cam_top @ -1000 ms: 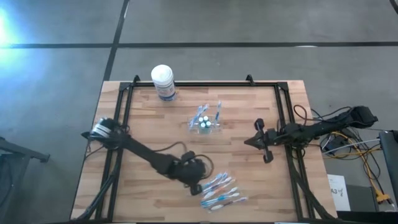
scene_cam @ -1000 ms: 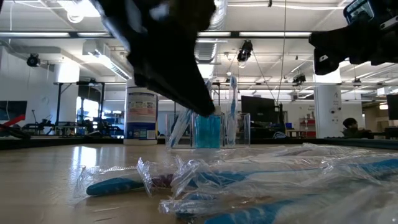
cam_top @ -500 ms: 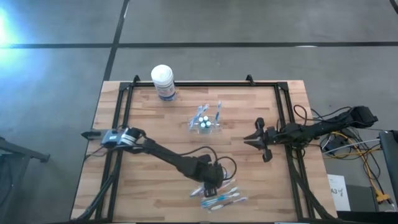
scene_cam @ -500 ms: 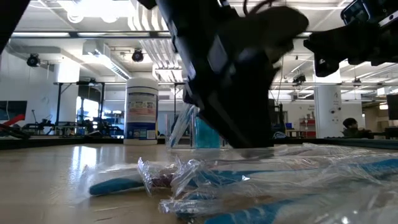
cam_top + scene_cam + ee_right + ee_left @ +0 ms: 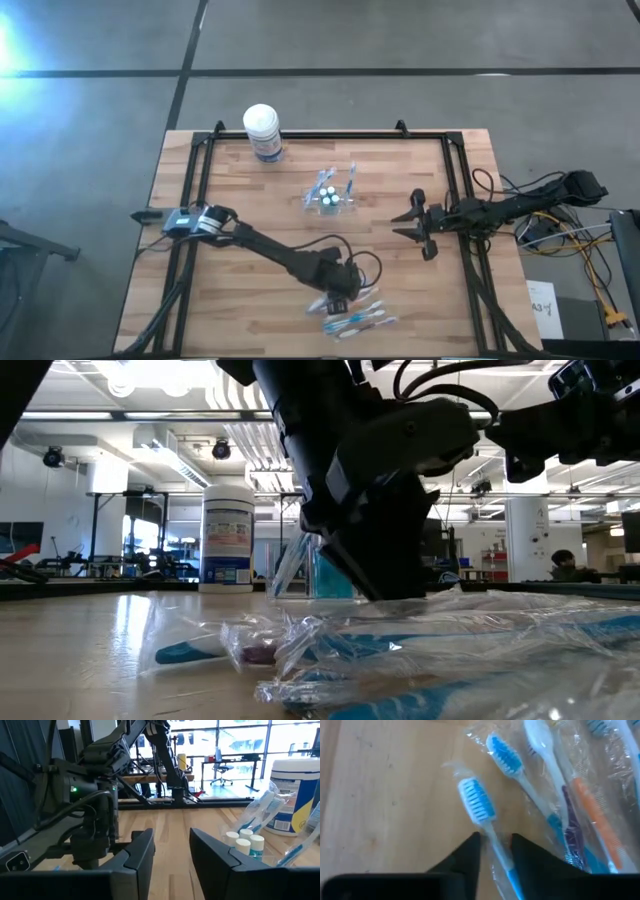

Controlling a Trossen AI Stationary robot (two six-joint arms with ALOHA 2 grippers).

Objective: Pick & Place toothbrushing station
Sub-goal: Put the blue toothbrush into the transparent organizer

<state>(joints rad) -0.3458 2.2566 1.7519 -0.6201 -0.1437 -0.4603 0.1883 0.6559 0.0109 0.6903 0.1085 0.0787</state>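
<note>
Left gripper (image 5: pixel 495 847), fingers apart, straddles a wrapped toothbrush (image 5: pixel 485 822); other toothbrushes (image 5: pixel 560 795) seemingly crowd alongside.

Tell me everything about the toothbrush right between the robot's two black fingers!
The toothbrush lies flat on the wooden table, at the edge of the pile nearest the table's middle. It has a white head with blue bristles, a thin white neck and a blue handle, and it sits in crinkly clear wrapping. Its handle runs between the fingers of the left gripper, which are apart on either side. Another wrapped toothbrush lies beside it.
</note>
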